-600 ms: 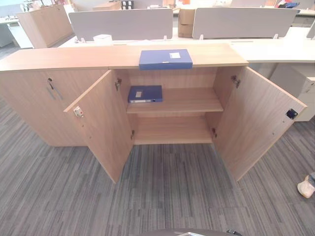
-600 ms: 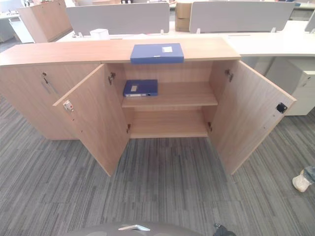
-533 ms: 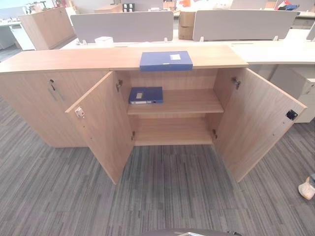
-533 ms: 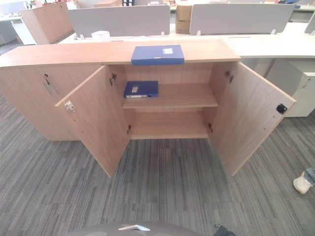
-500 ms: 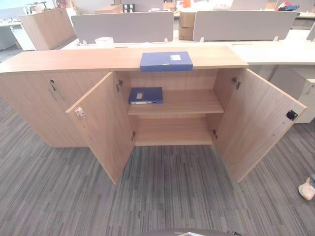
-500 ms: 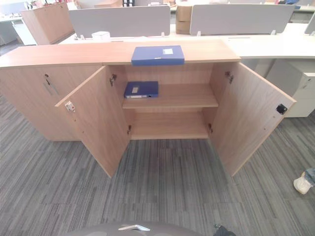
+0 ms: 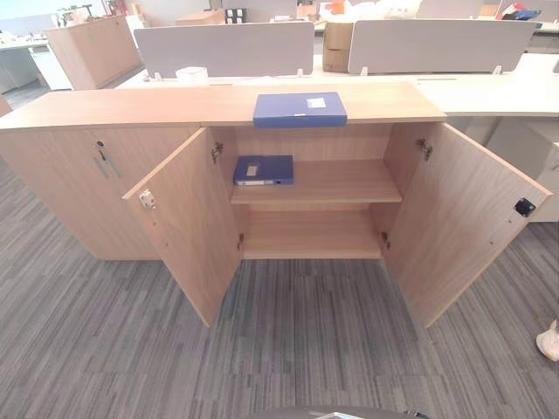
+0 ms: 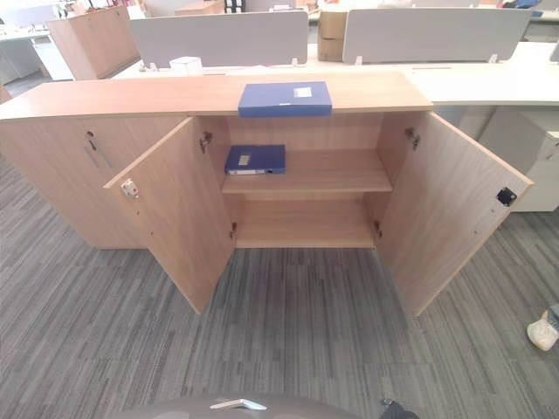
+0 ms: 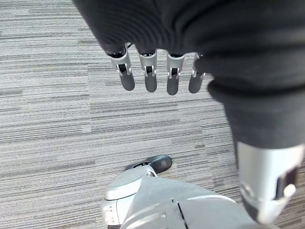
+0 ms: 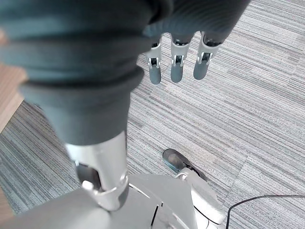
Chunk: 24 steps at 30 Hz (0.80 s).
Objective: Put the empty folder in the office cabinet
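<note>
Folder point(image 7: 300, 110) atop cabinet point(image 7: 105, 107) — untouched

shoe point(image 7: 549, 340): cut by edge | cabinet point(image 7: 79, 108): left end cropped

You're looking at a cabinet point(image 7: 218, 105) in light wood-grain laminate, matt and smooth, with small metal hinges point(image 7: 215, 152) inside its doors. The folder point(image 7: 300, 109) on top looks like blue plastic with a faint sheen and a white paper label; the second folder point(image 7: 263, 169) on the shelf looks the same. The carpet point(image 7: 288, 349) is grey, striped, rough-woven cloth. Your left hand point(image 9: 157, 71) and right hand point(image 10: 178, 57) show silver metal-look fingers, dark matt tips and ribbed dark cloth-like covers.
</note>
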### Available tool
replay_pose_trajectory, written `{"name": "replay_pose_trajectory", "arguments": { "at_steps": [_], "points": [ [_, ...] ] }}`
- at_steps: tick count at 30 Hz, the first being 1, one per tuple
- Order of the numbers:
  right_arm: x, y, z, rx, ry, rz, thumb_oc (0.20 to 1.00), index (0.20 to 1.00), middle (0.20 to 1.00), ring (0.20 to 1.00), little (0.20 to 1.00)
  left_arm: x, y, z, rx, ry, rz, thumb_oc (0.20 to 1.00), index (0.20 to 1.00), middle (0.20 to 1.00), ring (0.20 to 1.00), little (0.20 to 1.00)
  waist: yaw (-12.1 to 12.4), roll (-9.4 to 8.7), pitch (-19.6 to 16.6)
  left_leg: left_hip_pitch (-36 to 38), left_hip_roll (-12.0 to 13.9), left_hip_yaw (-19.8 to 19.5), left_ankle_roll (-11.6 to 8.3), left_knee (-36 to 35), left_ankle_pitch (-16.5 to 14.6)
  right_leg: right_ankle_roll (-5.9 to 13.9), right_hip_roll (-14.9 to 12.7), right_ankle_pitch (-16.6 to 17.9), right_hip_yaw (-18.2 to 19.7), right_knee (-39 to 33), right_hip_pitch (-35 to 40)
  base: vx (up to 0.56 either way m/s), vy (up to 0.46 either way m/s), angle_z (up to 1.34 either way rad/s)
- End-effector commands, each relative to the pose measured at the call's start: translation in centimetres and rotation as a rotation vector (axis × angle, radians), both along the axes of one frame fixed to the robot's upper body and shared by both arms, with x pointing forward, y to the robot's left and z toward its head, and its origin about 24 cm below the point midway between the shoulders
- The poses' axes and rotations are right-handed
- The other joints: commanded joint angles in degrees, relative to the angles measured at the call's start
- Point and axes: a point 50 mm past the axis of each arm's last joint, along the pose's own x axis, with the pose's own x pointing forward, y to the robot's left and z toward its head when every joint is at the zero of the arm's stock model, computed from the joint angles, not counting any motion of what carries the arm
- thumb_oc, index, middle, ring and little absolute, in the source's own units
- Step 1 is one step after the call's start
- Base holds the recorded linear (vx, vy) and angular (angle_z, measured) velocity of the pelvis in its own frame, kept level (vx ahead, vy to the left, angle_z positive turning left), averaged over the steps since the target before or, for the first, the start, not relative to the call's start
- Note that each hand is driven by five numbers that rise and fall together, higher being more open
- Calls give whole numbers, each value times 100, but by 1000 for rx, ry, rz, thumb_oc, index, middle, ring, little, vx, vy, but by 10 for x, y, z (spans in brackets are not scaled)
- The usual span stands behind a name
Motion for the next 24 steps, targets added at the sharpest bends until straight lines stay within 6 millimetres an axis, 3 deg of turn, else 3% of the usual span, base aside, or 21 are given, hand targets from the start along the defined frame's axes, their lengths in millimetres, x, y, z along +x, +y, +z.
{"name": "replay_pose_trajectory", "arguments": {
  "at_steps": [1,24],
  "points": [
    [16,8,0,16,-24,17,1000,1000,1000,1000,1000,12,6,1,36,2,-13,1000,1000,1000,1000,1000,114,-55,167,251,-393,-45,237,8,-510,124,226,-127,110,47,20,0,0,0],
    [13,11,-1,24,-20,32,1000,1000,1000,1000,1000,11,11,2,46,2,19,1000,1000,1000,1000,1000,109,-102,220,244,-349,1,223,17,-492,104,282,-103,188,57,-8,-2,-9,0]
  ]
}}
